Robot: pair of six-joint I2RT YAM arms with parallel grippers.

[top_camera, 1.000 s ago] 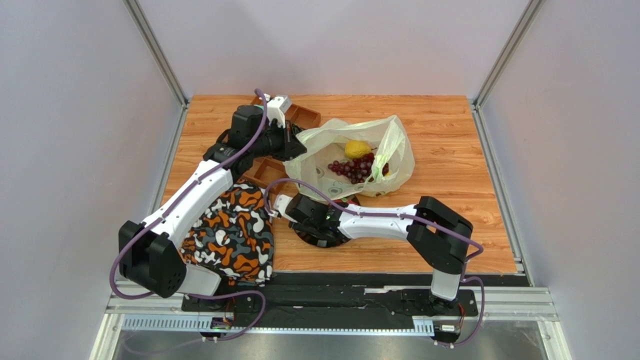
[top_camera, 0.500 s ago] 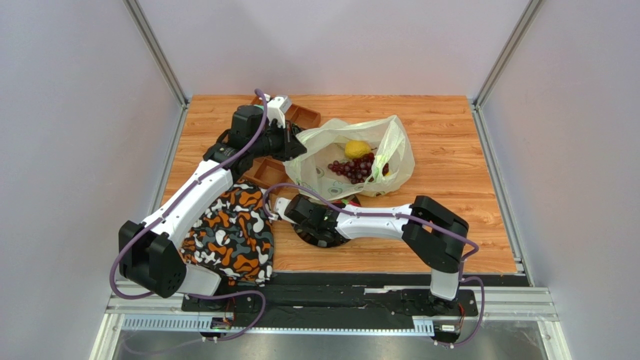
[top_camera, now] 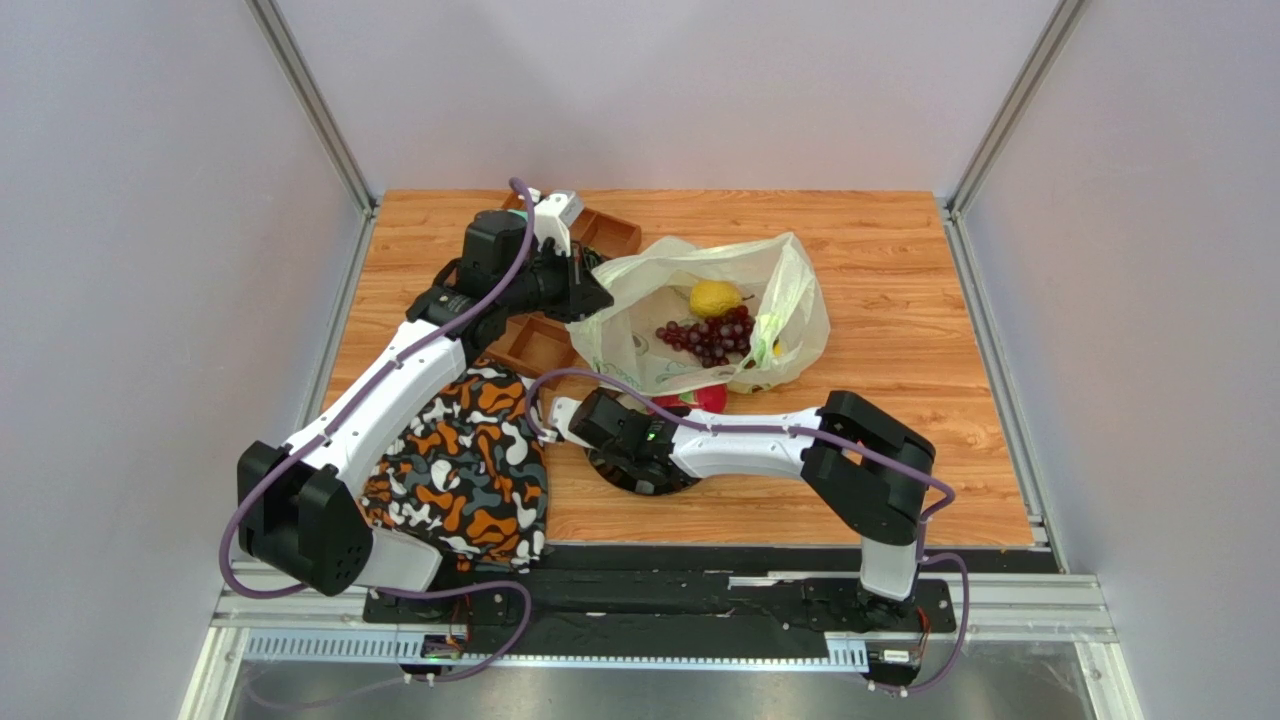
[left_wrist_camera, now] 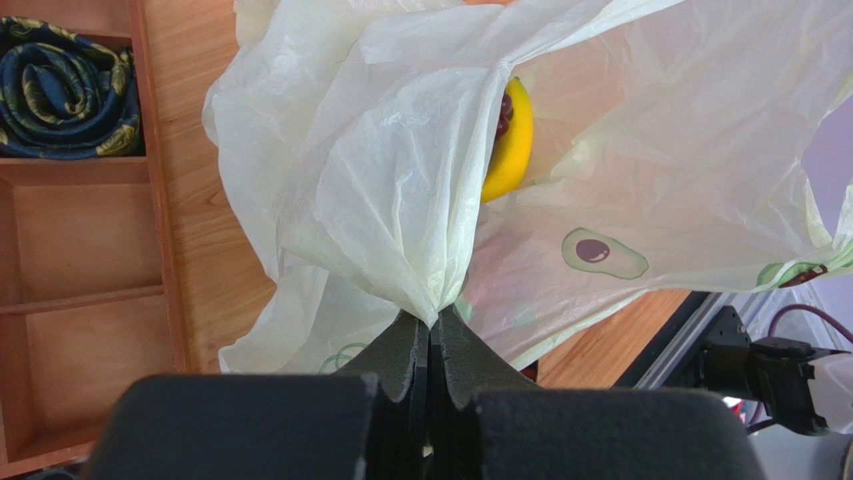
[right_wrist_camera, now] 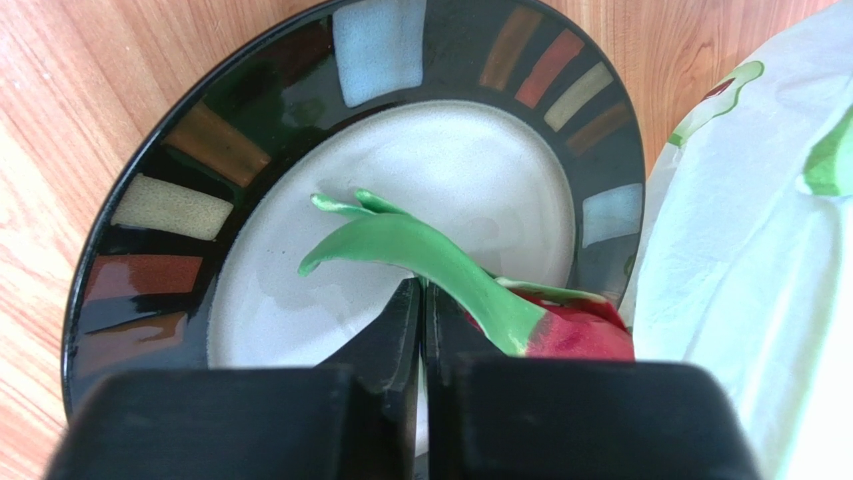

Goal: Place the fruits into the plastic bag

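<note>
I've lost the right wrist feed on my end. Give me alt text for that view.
The right end effector, fingers closed together, sits over a black-rimmed plate beside a pink-red dragon fruit whose green scale crosses the fingertips; whether they pinch it is unclear. The pale plastic bag fills the right edge, with wooden table around the plate.

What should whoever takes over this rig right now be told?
Left gripper: shut on the rim of the plastic bag, holding the mouth up.
Right gripper: shut over the plate, its tips at a green scale of the dragon fruit. Whether the scale is actually pinched is unclear.
Done: the banana, round yellow fruit and grape bunch are inside the bag.
Left: the dragon fruit, at the plate's edge beside the bag, has to go in.
</note>
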